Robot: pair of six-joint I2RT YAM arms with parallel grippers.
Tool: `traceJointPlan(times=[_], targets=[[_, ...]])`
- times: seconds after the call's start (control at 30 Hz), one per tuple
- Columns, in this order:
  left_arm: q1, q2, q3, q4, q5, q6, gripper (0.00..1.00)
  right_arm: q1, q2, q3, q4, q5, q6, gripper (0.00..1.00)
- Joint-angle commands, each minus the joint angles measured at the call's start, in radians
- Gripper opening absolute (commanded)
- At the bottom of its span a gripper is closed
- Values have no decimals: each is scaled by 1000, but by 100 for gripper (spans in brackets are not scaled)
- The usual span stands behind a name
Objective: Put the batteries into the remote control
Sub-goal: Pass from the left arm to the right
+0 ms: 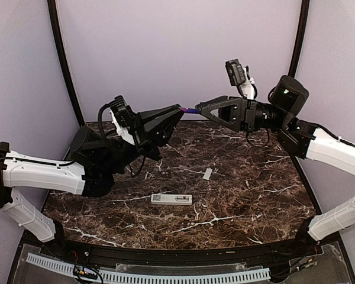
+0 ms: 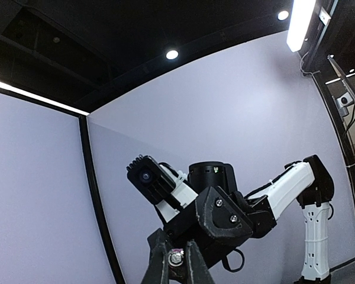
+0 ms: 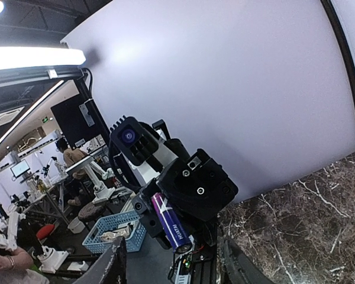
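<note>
Both arms are raised above the table and meet tip to tip. My left gripper point(image 1: 178, 110) is shut on a purple battery point(image 1: 190, 110), which pokes out toward the right gripper point(image 1: 203, 110). In the left wrist view the battery's metal end point(image 2: 176, 257) sits between the closed fingers point(image 2: 157, 263). In the right wrist view the battery point(image 3: 170, 222) is clamped in the left gripper, while my right fingers point(image 3: 113, 266) stand wide apart around its tip without touching it. The white remote control point(image 1: 171, 199) lies flat on the table below.
A small white flat piece point(image 1: 207, 173) lies on the dark marble table point(image 1: 254, 189), right of and behind the remote. Purple walls enclose the back and sides. A white ribbed strip point(image 1: 154, 275) runs along the near edge.
</note>
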Motion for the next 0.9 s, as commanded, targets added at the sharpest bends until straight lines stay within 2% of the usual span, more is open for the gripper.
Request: traceJointPlan(times=[0.0, 0.2, 0.3, 0.5, 0.53, 0.67, 0.87], targets=[[-2, 14, 42, 109, 39, -35, 0, -5, 16, 28, 40, -54, 40, 44], [-2, 39, 46, 107, 66, -52, 0, -3, 20, 35, 44, -71, 48, 39], [-2, 46, 38, 131, 66, -64, 0, -2, 11, 29, 43, -65, 42, 33], [-2, 56, 45, 134, 78, -59, 0, 3, 14, 31, 27, -83, 27, 16], [-2, 56, 43, 137, 78, -57, 0, 4, 15, 30, 26, -90, 24, 15], [-2, 54, 39, 150, 72, -44, 0, 3, 15, 42, -24, -102, -13, 26], [-2, 50, 34, 154, 72, -37, 0, 3, 20, 44, -46, -113, -25, 24]])
